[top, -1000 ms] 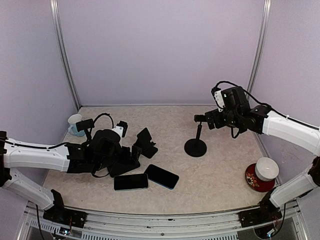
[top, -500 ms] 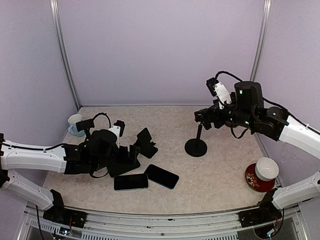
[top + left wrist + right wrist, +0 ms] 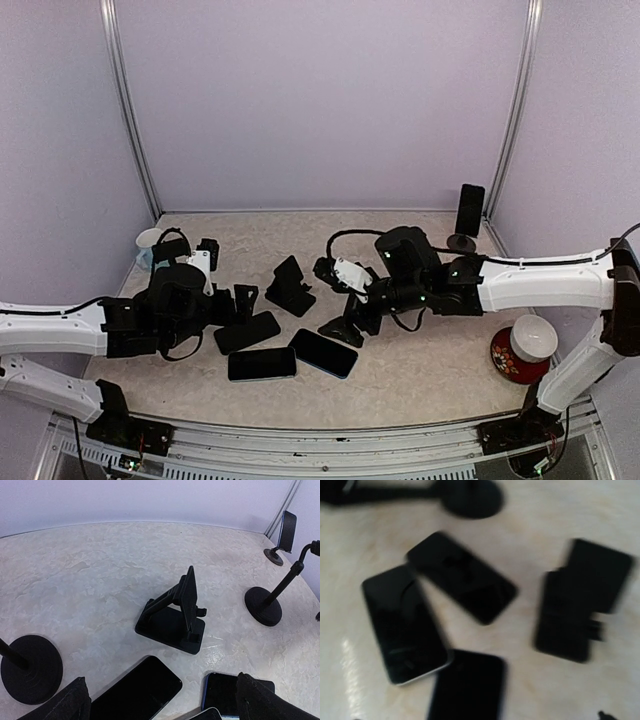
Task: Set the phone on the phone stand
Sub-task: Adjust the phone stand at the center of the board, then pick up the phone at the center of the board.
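Left fingers (image 3: 67, 705) and right fingers (image 3: 603, 715) both stand apart, empty. Three flat black glass-faced phones (image 3: 323, 352) lie toward the pale marbled table's (image 3: 430, 350) front edge, near the black folding phone stand (image 3: 290, 288). They look thin, stiff and slick, so pinch one across its long edges.

Cream stone-look marbling on tabletop (image 3: 100, 575), smooth, faint sheen.
Black glass faces on phones (image 3: 323, 352), glossy, catching light; thin pale glossy rim on pale-edged phone (image 3: 402, 625).
Matt black plastic on folding stand (image 3: 172, 617).
Matt black on round-base stand (image 3: 263, 607), stem slim and smooth; metal or plastic not tellable.
Smooth white plastic, semi-gloss, on arm shells (image 3: 545, 283).
Silvery satin metal on corner posts (image 3: 125, 110).
Matt, smooth lilac on walls (image 3: 320, 100).
Glossy white, ceramic look, on cup (image 3: 533, 337); glossy red on saucer (image 3: 503, 362).
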You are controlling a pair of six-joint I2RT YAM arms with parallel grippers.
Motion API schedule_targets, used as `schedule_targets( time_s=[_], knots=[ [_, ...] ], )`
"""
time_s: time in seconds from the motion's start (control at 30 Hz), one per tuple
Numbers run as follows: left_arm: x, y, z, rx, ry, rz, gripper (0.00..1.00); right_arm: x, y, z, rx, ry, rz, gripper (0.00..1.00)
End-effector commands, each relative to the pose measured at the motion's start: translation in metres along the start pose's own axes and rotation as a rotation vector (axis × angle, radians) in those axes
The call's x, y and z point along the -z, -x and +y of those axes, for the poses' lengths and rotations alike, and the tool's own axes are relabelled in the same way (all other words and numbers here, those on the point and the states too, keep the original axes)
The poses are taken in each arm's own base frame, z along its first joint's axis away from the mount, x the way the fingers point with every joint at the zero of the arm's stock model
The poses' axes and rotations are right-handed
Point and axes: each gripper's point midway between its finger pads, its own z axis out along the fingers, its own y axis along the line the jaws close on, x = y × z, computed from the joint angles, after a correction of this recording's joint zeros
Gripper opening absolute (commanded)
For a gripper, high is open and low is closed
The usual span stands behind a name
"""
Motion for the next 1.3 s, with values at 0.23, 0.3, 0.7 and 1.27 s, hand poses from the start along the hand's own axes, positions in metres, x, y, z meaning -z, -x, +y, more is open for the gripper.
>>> schedule_targets(
  time_s=[0.23,0.3,0.7,1.27],
  knots=[
    [0.012,0.002,0.014,0.049,0.008,-0.026,0.99,-0.074,-0.025,0.054,0.208,0.306,-0.091,1.0],
    [0.013,0.002,0.014,0.049,0.009,-0.026,0.99,-0.083,-0.027,0.061,0.219,0.356,-0.098,1.0],
    [0.017,-0.002,0.023,0.06,0.015,-0.033,0.99,-0.129,-0.057,0.074,0.225,0.387,-0.036,1.0],
    [0.018,-0.004,0.03,0.067,0.018,-0.034,0.99,-0.156,-0.083,0.072,0.223,0.341,0.041,1.0]
  ],
)
